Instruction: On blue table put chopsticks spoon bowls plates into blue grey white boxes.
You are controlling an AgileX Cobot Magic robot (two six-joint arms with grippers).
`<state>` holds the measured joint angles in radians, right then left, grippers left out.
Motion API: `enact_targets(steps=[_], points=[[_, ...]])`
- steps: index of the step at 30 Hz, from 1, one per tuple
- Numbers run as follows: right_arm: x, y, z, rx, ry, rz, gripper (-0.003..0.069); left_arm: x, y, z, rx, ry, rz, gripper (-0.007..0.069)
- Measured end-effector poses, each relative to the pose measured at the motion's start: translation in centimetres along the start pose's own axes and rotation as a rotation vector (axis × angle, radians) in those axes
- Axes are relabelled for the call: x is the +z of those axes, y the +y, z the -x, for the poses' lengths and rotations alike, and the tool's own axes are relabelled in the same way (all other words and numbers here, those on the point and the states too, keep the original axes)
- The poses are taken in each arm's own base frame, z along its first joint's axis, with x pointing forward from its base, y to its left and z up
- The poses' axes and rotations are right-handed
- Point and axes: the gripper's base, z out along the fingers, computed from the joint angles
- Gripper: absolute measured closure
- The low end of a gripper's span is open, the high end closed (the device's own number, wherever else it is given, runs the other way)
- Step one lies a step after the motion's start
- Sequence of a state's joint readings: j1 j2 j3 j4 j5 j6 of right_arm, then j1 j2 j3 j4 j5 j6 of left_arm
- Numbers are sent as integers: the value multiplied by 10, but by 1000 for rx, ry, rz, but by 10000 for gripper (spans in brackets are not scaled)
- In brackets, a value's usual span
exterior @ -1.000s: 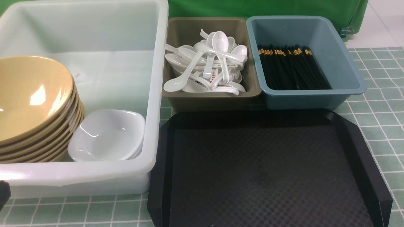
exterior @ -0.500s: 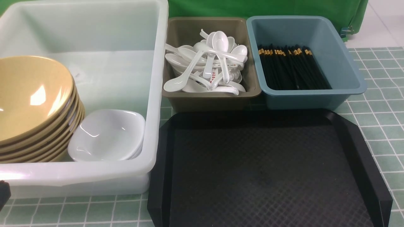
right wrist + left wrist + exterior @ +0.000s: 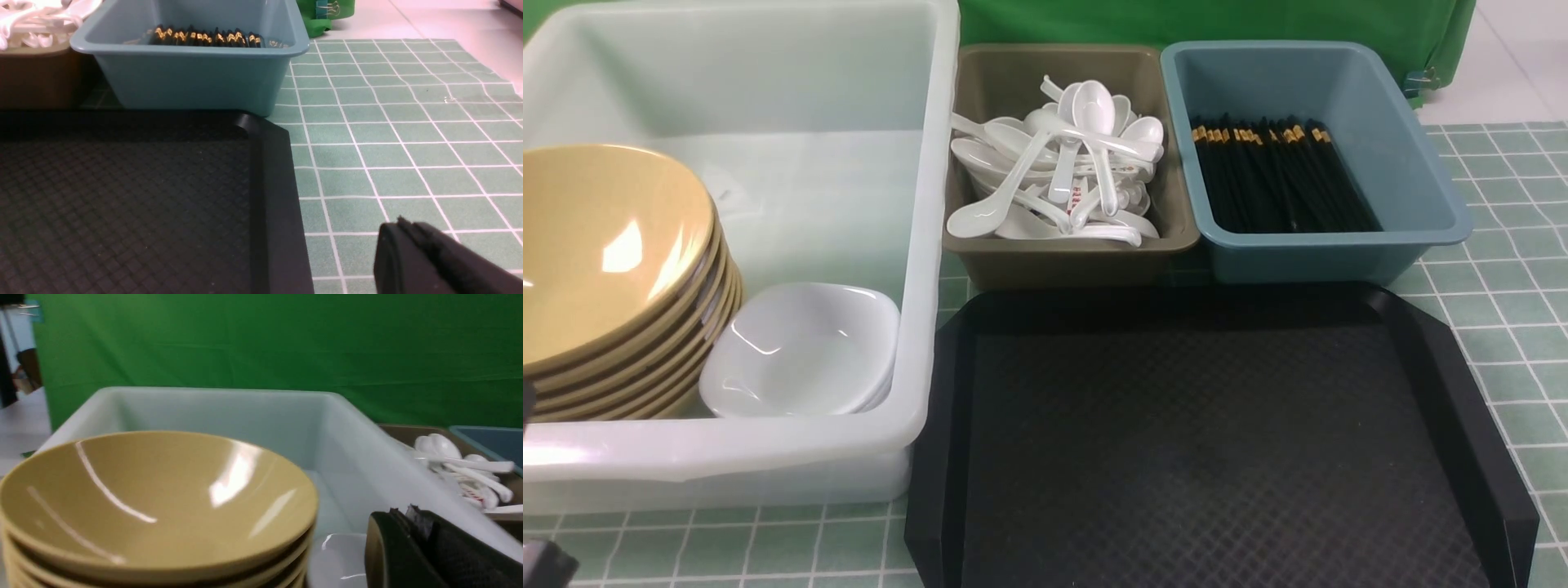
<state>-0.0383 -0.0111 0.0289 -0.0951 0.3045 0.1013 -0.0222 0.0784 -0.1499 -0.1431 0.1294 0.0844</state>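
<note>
A stack of tan bowls [image 3: 605, 245] [image 3: 155, 498] leans in the white box [image 3: 931, 204], with white plates [image 3: 800, 351] [image 3: 339, 559] beside it. White spoons [image 3: 1062, 171] are heaped in the grey box [image 3: 1062, 261]. Black chopsticks [image 3: 1274, 180] [image 3: 204, 37] lie in the blue box [image 3: 1307, 261]. My left gripper [image 3: 402, 510] is shut and empty, near the plates at the white box's near side. My right gripper [image 3: 402, 222] is shut and empty over the blue table [image 3: 408, 143], just right of the tray.
A black textured tray [image 3: 1201, 441] [image 3: 122, 196] with nothing on it lies in front of the grey and blue boxes. A green cloth hangs behind the boxes. A dark bit of the left arm [image 3: 543, 565] shows at the front view's lower left corner.
The dark piece of the left arm at the front view's left edge has dropped lower toward the corner. The boxes and their contents have not moved.
</note>
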Motion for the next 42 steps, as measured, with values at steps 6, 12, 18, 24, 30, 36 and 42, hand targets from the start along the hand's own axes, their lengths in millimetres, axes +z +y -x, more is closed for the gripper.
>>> enact_targets(steps=[6,12,18,24,30,36,42], points=[[0,0,0,0,1,0,611,-3,6,-48,-7,115,76,618],[0,0,0,-1,1,0,605,-4,7,-70,17,257,81,618],[0,0,0,-1,1,0,599,-5,8,-70,28,262,83,618],[0,0,0,-1,1,0,593,-5,8,-70,28,262,84,618],[0,0,0,-1,1,0,589,-5,8,-70,28,262,84,618],[0,0,0,-1,1,0,582,-5,8,-70,28,262,84,618],[0,0,0,-1,1,0,574,-5,8,-70,27,262,84,618]])
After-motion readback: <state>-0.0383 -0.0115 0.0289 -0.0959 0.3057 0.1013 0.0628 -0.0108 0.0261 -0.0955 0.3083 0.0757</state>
